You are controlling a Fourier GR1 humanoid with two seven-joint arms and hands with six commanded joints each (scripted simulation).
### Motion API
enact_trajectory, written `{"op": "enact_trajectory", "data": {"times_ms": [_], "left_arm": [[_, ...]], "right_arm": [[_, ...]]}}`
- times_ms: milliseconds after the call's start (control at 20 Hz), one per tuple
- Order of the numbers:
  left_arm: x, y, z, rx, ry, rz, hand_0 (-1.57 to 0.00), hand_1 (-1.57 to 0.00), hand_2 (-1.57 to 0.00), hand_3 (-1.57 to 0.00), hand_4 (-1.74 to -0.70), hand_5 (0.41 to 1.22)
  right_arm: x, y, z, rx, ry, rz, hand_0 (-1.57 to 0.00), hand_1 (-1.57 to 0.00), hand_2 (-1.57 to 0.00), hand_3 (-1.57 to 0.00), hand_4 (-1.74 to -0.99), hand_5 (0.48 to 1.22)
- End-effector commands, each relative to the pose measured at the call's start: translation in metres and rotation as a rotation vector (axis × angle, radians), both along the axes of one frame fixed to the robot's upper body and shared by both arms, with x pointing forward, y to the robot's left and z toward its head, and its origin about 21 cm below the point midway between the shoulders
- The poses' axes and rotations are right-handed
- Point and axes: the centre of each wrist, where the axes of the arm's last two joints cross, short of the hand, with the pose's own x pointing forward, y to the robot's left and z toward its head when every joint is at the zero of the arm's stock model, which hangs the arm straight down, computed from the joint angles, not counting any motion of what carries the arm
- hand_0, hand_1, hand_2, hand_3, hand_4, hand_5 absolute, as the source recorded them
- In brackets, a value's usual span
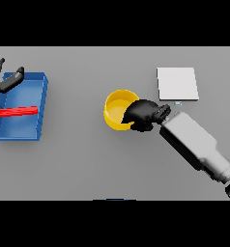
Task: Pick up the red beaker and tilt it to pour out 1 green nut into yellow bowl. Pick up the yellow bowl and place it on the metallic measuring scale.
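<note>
Your right hand [143, 115] has its fingers curled over the yellow bowl [118, 109] rim mid-tabletop; whether a nut lies inside, you probably can't tell. The scale [178, 83] waits near the far right edge. Left hand [6, 79] hangs relaxed over the blue tray [42, 103].
</note>
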Motion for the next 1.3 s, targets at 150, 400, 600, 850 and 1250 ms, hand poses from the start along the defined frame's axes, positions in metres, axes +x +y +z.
{"op": "enact_trajectory", "data": {"times_ms": [150, 400, 600, 850, 1250], "left_arm": [[0.0, 0.001, 0.003, 0.001, -0.008, 0.009, 0.0, 0.0, 0.0, 0.0, -0.78, 0.703], [0.0, -0.001, 0.002, 0.009, -0.012, -0.003, 0.0, 0.0, 0.0, 0.0, -0.77, 0.705], [0.002, 0.0, 0.003, -0.018, -0.011, -0.011, 0.0, 0.0, 0.0, 0.0, -0.79, 0.702], [-0.001, -0.001, 0.002, -0.031, -0.006, -0.001, 0.0, 0.0, 0.0, 0.0, -0.81, 0.703], [-0.005, -0.005, 0.014, -0.054, -0.002, 0.017, 0.0, 0.0, 0.0, 0.0, -0.84, 0.739]], "right_arm": [[0.001, -0.002, 0.011, 0.01, -0.013, -0.003, -1.51, -1.51, -1.39, -1.2, -1.719, 1.207], [0.0, -0.011, 0.04, 0.009, -0.022, -0.036, -1.55, -1.55, -1.48, -1.16, -1.734, 1.216], [-0.002, -0.021, 0.057, -0.009, -0.084, -0.084, -1.56, -1.56, -1.45, -1.2, -1.738, 1.219], [0.004, -0.036, 0.074, -0.005, -0.118, -0.139, -1.53, -1.57, -1.52, -1.18, -1.74, 1.22], [0.039, -0.082, 0.089, 0.025, -0.26, -0.307, -1.56, -1.57, -1.54, -1.15, -1.741, 1.221]]}}
